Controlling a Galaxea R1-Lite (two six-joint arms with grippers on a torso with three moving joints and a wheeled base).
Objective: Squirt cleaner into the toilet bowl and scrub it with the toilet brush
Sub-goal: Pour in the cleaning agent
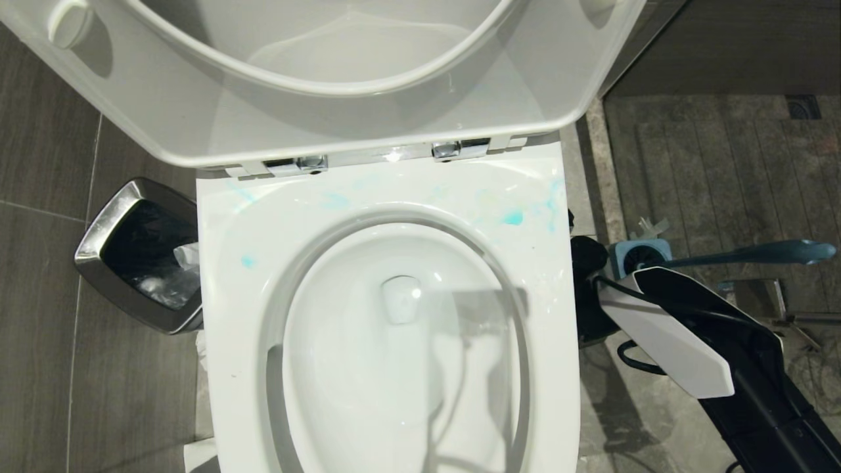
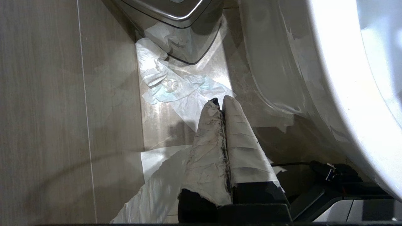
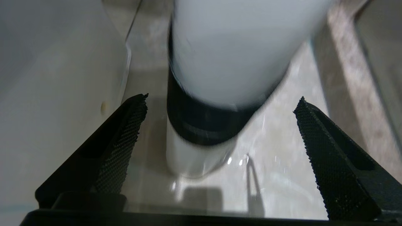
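Teal smears on the toilet bowl (image 1: 276, 217) rim don't show your cleaner is down in the bowl — and your right gripper (image 3: 220, 141) hangs wide open and empty off the bowl's right edge, near the toilet brush (image 1: 755, 253) in its holder (image 1: 640, 253).

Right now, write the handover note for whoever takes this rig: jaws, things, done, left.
Left gripper: jaws shut, empty, parked low beside the toilet bowl, above tissue on the floor.
Right gripper: jaws wide open, holding nothing. A blurred white-and-black cylinder stands just ahead; I cannot tell what it is.
Toilet brush: in its holder, right of the bowl.
Cleaner bottle: not surely in view.
Done: teal smears on the rim, but no cleaner shows in the bowl.
Left: squirt the cleaner, take the brush and scrub the bowl.
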